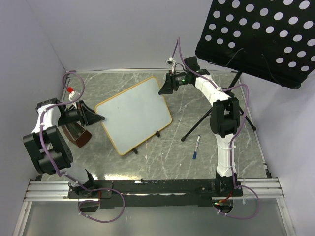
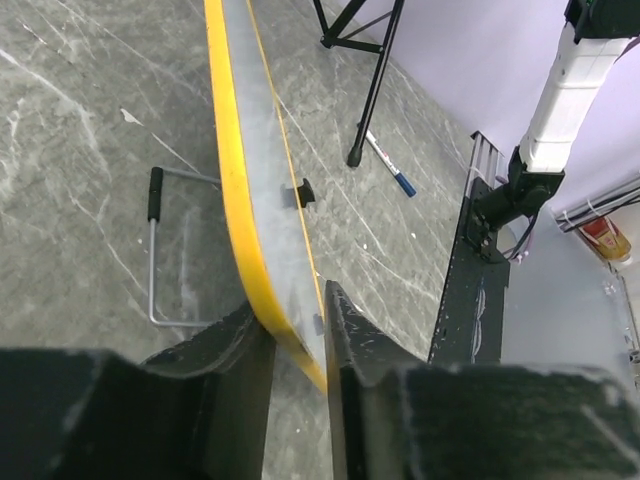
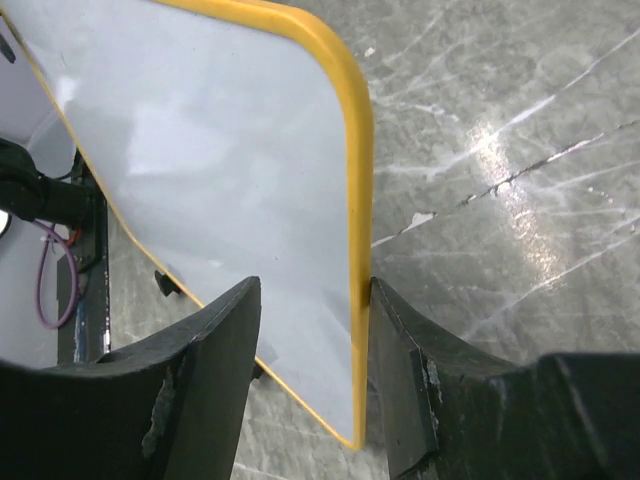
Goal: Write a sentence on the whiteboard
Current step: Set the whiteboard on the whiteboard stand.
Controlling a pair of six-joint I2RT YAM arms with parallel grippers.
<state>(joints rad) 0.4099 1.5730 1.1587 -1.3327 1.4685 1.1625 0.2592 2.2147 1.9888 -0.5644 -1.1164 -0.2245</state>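
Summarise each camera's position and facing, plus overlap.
Top external: above, behind the bases, looking down on the white orange-framed whiteboard and grey marble table; both arms show.
Left wrist: on the left gripper, looking along the board's edge; its fingers show.
Right wrist: on the right gripper, facing the board's face; its fingers show.
Shared: the whiteboard, all three.

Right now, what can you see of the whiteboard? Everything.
The whiteboard is a small white rectangle, rounded corners, thin yellow-orange frame, two black clip feet on its near edge. Surface blank, no writing. It stands tilted on the table. The left gripper straddles its left edge, grip unclear; the right gripper straddles its far right corner, jaws open.
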